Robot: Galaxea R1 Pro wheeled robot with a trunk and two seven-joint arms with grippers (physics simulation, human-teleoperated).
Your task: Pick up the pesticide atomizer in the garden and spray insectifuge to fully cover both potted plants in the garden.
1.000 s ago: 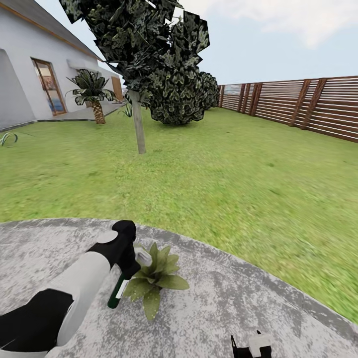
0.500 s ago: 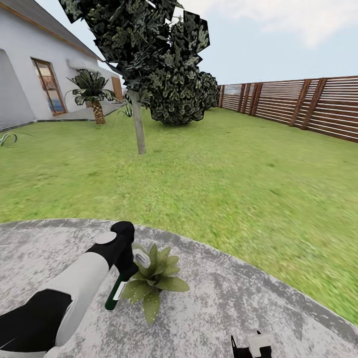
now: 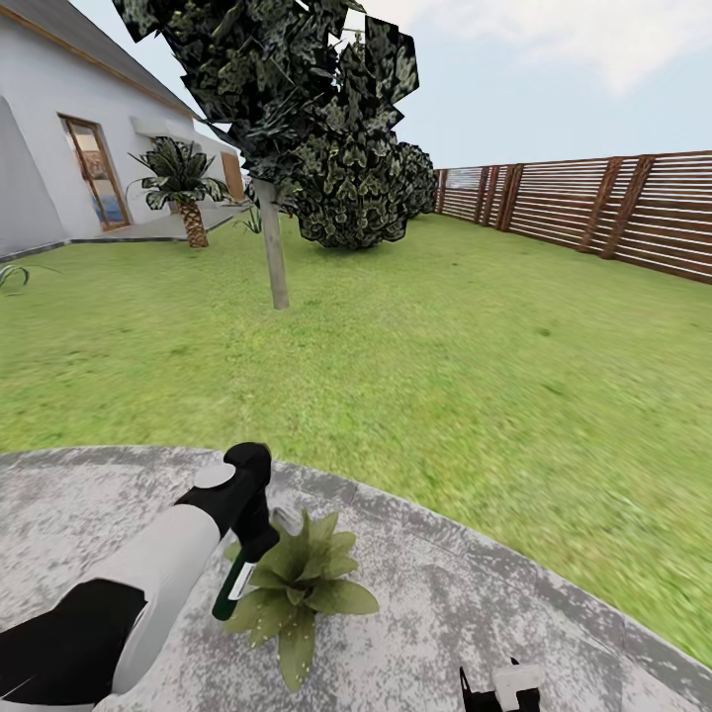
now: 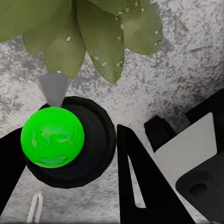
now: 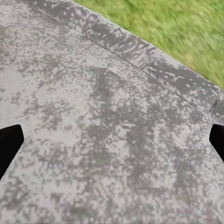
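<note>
Left pincer [image 3: 252, 539] clenched around the pesticide atomizer [image 3: 233, 585], dark body tilted with a green-capped end, right against the potted plant [image 3: 297, 585] on the grey patio [image 3: 475, 613]; leaves speckled white. Right pincer [image 5: 112, 140] spread wide above bare paving.

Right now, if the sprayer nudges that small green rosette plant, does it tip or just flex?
Likely flexes: the green leafy rosette plant has thin, splayed leaves. Tipping seems unlikely; it sits low and wide on the grey paved patio. Pot is hidden, so weight is uncertain.
</note>
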